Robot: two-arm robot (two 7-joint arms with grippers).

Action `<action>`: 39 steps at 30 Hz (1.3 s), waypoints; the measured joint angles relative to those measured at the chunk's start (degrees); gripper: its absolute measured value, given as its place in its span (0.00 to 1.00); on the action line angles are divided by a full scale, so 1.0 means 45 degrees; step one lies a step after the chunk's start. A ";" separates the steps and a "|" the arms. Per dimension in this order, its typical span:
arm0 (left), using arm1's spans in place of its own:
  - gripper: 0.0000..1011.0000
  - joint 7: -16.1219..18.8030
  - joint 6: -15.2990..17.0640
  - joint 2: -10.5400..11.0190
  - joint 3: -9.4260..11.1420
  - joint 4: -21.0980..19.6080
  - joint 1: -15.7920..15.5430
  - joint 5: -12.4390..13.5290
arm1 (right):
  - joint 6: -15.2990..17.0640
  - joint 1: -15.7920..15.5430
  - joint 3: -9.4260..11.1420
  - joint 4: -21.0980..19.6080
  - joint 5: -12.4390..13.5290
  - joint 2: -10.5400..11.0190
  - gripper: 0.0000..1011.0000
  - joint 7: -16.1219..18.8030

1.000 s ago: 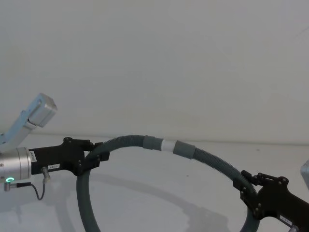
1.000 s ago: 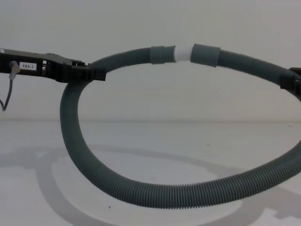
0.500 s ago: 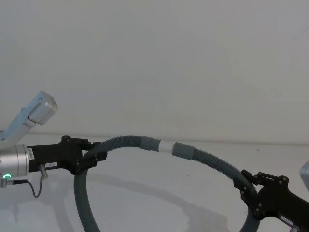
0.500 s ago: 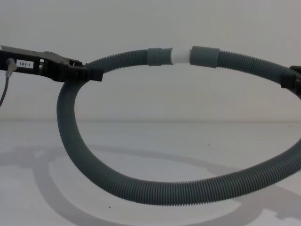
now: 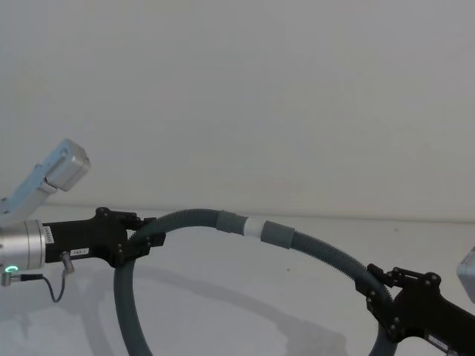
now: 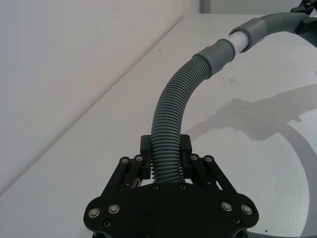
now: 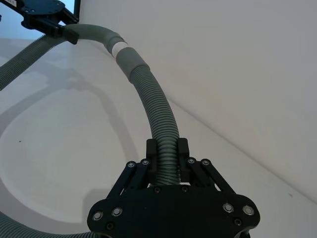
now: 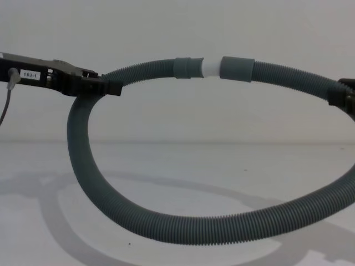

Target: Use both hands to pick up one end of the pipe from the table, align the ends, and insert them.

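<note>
The dark-grey corrugated pipe (image 8: 83, 166) hangs as a loop in the air, its lowest bend near the table (image 8: 222, 166). At the top of the loop the smooth grey collar (image 8: 187, 67) and its white tip (image 8: 209, 68) meet the mouth of the wider grey sleeve (image 8: 237, 69), in line with it. My left gripper (image 5: 145, 239) is shut on the pipe a short way behind the collar. My right gripper (image 5: 378, 289) is shut on the pipe behind the sleeve. The wrist views show each pair of fingers (image 6: 146, 148) (image 7: 152, 148) clamping the ribbed hose.
A thin black cable (image 5: 56, 289) dangles from the left wrist. A silver-grey arm link (image 5: 59, 169) stands at the far left. A plain wall rises behind the table's back edge. The pipe's shadow lies on the table below the loop.
The right gripper and the joined ends have drifted slightly to the left. The right gripper sits a little lower in the head view. Both grips are unchanged.
</note>
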 joint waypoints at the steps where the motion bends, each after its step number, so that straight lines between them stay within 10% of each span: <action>1: 0.30 -0.0003 -0.0004 -0.0006 0.0003 0.0006 -0.0003 0.0003 | -0.0002 -0.0004 -0.0002 -0.0007 -0.0005 0.0002 0.22 0.0002; 39: 0.30 0.0014 0.0264 0.0133 0.0384 -0.0627 -0.0276 0.0554 | 0.0285 -0.0149 -0.0116 -0.0473 -0.0610 0.0100 0.22 -0.0007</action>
